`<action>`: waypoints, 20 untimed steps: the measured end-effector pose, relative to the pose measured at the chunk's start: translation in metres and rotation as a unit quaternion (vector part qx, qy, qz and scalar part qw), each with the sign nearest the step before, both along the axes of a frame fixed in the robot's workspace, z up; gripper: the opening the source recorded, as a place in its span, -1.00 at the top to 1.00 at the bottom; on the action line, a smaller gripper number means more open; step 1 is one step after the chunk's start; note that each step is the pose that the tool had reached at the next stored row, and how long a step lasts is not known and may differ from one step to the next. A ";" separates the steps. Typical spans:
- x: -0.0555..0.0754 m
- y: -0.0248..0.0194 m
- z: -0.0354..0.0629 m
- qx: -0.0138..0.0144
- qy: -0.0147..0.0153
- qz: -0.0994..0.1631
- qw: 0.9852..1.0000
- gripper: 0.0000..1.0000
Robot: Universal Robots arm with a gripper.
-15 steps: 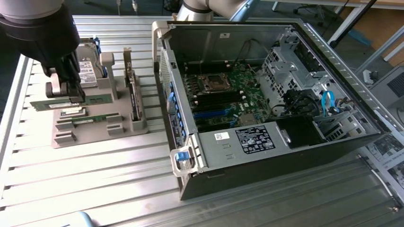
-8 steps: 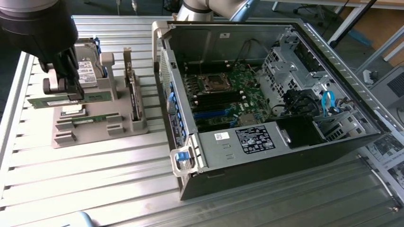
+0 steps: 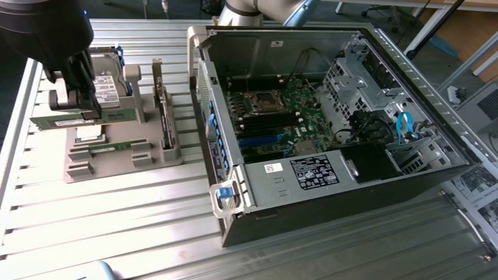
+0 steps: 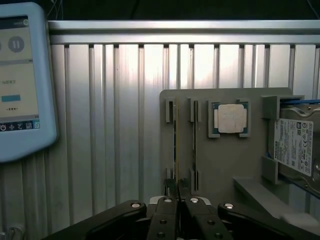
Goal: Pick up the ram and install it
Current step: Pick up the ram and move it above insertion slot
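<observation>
From my console I see the gripper [image 3: 74,106] in the upper left of the exterior view. Its fingers are drawn almost together and clamped on the ram [image 3: 58,122]. The long green stick hangs level under the fingers, and one end reaches past the left edge of the grey holder tray [image 3: 109,172]. It looks raised above the tray rather than seated in it. On the wrist view the gripper [image 4: 177,202] pinches the ram [image 4: 176,150] edge-on, so it shows as a thin line running out from between the fingertips over the tray [image 4: 225,170]. Just beside it a second memory stick [image 4: 194,145] stands in its slot, and I see that stick lying low in the tray [image 3: 116,146] from outside too. The square silver processor chip [image 4: 231,118] sits in its own pocket, and a hard drive [image 4: 295,145] with a white label is at the tray's far side. An expansion card [image 3: 163,111] stands upright along the tray's right edge in the exterior view. The open computer case [image 3: 272,192] fills the centre and right of that view, with its motherboard [image 3: 288,99] exposed, well apart from the ram. Everything rests on a slatted aluminium table [image 3: 116,227].
</observation>
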State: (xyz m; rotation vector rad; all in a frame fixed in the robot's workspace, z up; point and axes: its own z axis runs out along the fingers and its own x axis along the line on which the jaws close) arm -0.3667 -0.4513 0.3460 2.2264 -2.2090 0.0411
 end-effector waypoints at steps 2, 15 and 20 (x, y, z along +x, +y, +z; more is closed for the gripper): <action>0.000 0.0000 0.0019 0.000 0.000 0.000 1.000 0.76; 0.000 0.0000 0.0149 0.000 0.000 0.000 1.000 0.76; 0.000 0.0000 0.0197 0.000 0.000 0.000 1.000 0.76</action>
